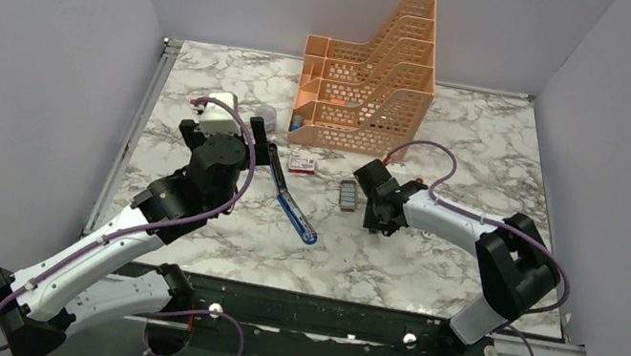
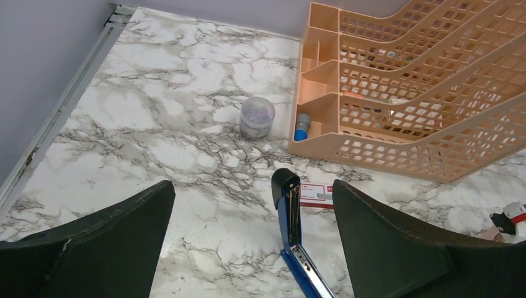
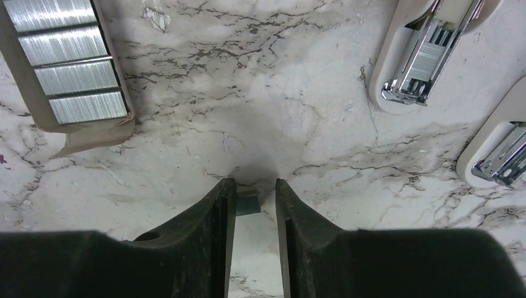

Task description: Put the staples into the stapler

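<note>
The blue stapler (image 1: 295, 206) lies opened out flat on the marble table, its black-tipped half towards the back and its metal channel facing up. In the left wrist view the stapler (image 2: 291, 217) sits between the wide-open fingers of my left gripper (image 2: 253, 186), nearer the right one. My left gripper (image 1: 267, 141) hovers over its far end. The red-and-white staple box (image 1: 301, 166) (image 2: 316, 194) lies just beyond. The staple tray (image 1: 347, 195) (image 3: 71, 68) holds several strips. My right gripper (image 1: 376, 223) (image 3: 255, 183) is low over the table, jaws narrow. A short staple strip (image 3: 248, 202) shows between them, nearer the left finger.
An orange file organiser (image 1: 367, 80) (image 2: 422, 93) stands at the back. A small clear round tub (image 2: 257, 117) sits left of it and a blue-capped item (image 2: 302, 127) is in its front slot. Two pale pieces with metal channels (image 3: 422, 56) lie in the upper right of the right wrist view.
</note>
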You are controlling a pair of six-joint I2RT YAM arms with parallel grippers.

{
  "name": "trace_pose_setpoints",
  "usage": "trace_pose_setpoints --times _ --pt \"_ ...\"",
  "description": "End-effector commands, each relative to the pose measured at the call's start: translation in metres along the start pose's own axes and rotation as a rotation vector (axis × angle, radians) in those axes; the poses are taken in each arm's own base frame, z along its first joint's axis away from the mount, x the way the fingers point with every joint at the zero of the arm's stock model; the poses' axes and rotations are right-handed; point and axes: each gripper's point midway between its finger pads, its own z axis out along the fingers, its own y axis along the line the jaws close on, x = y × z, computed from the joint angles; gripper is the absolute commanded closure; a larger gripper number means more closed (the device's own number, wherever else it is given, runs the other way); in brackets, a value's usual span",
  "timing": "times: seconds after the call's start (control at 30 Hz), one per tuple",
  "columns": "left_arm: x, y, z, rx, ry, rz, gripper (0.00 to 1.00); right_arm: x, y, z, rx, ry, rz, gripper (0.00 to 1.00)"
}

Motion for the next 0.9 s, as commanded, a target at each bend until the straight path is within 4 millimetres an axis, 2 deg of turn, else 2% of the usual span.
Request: trace_pose_setpoints --times 0.0,0.23,0.57,0.87 --pt "-0.002 -0.003 0.0 0.017 -0.009 -0.014 0.02 0.024 -0.011 0.003 0.023 0.086 -0.03 0.65" --pt "-0.002 -0.004 0.001 0.017 -0.006 -0.01 0.02 0.033 -0.008 -0.004 -0.029 0.115 -0.041 0.59" --pt "0.0 -0.005 0.002 0.015 -0.002 -0.006 0.02 0.051 -0.015 -0.005 -0.03 0.16 -0.042 0.58" --pt "-0.001 -0.004 0.001 0.014 -0.004 -0.006 0.02 0.04 -0.012 -0.006 -0.037 0.116 -0.008 0.72"
